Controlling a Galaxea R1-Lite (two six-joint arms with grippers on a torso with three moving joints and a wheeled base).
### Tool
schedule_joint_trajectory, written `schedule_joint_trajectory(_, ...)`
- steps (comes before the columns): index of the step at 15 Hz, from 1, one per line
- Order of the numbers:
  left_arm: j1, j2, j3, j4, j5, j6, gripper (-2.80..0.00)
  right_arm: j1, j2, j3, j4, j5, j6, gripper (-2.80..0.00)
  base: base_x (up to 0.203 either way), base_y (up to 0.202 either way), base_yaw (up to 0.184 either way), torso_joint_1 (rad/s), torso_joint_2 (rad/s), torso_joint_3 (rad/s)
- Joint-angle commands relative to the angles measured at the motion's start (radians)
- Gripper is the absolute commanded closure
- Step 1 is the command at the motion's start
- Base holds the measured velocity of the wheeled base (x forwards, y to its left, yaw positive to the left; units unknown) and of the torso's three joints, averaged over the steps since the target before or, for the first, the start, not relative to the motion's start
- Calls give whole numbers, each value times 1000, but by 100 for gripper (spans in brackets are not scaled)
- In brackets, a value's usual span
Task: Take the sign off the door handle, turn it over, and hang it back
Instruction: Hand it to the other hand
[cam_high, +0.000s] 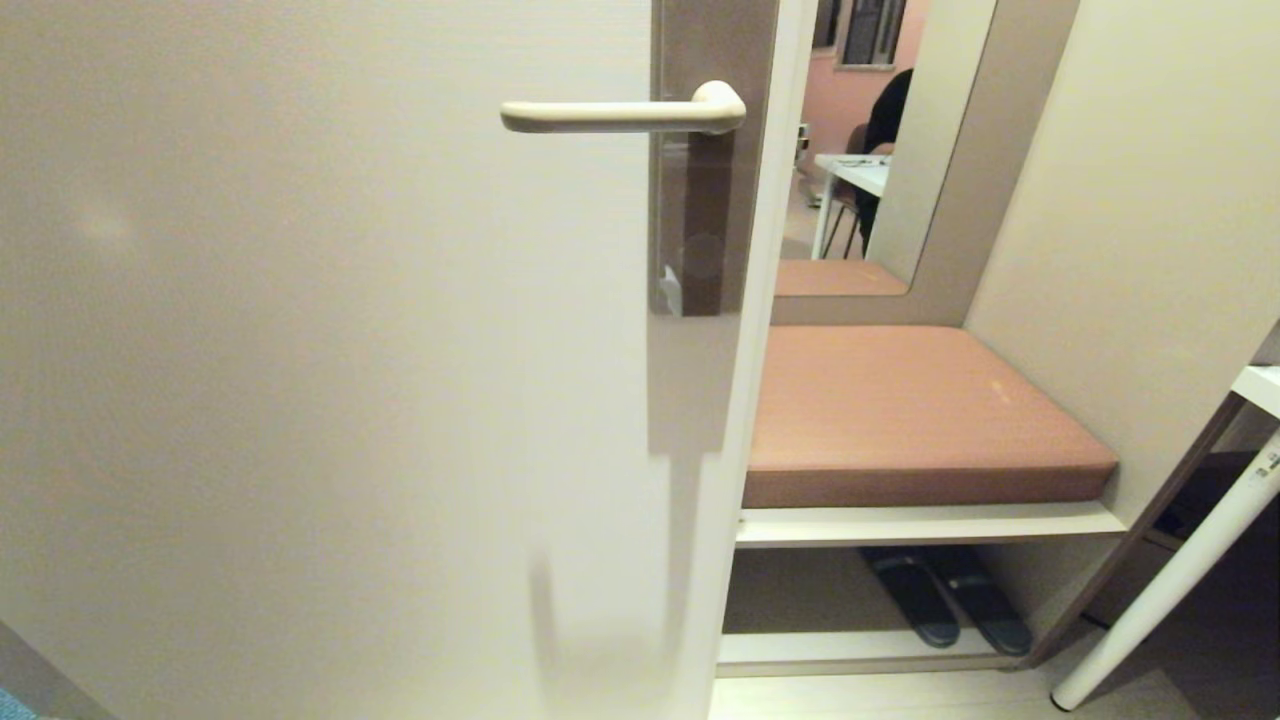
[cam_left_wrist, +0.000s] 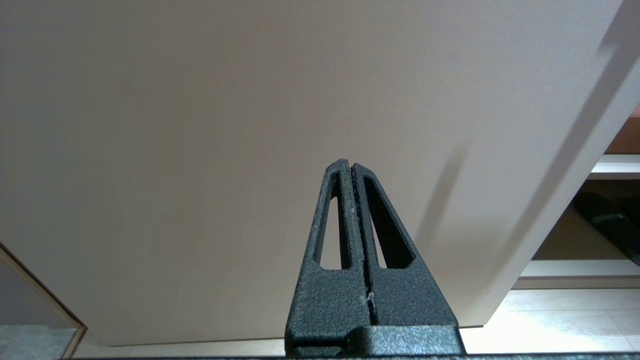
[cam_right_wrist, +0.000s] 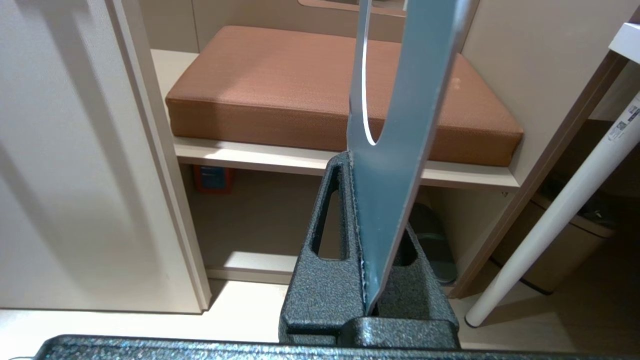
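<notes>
Hands, nearest us: right hand (cam_right_wrist: 362, 165) clenched on the sign (cam_right_wrist: 400, 130), edge-on and blue-grey, held low off the door; left hand (cam_left_wrist: 351, 167) clenched on nothing before the door (cam_left_wrist: 200, 125). Beyond, door handle (cam_high: 625, 115) bare; farther, brown cushion (cam_high: 900, 410) over slippers (cam_high: 950, 600).

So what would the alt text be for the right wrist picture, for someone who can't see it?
The right gripper, its dark fingers shut on the sign, holds that blue-grey card pointing away from the camera. Behind it are a brown cushion on a pale bench shelf, the door edge and a white table leg.
</notes>
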Motion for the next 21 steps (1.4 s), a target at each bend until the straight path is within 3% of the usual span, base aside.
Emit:
schedule_joint_trajectory(1, 1, 0, 0, 0, 1, 0, 0, 0, 1, 0, 0, 1, -1, 0, 0, 0, 0, 0, 0, 0)
schedule_joint_trajectory(21, 1, 0, 0, 3, -5, 32, 0, 0, 1, 0, 0, 1, -1, 0, 0, 0, 0, 0, 0, 0)
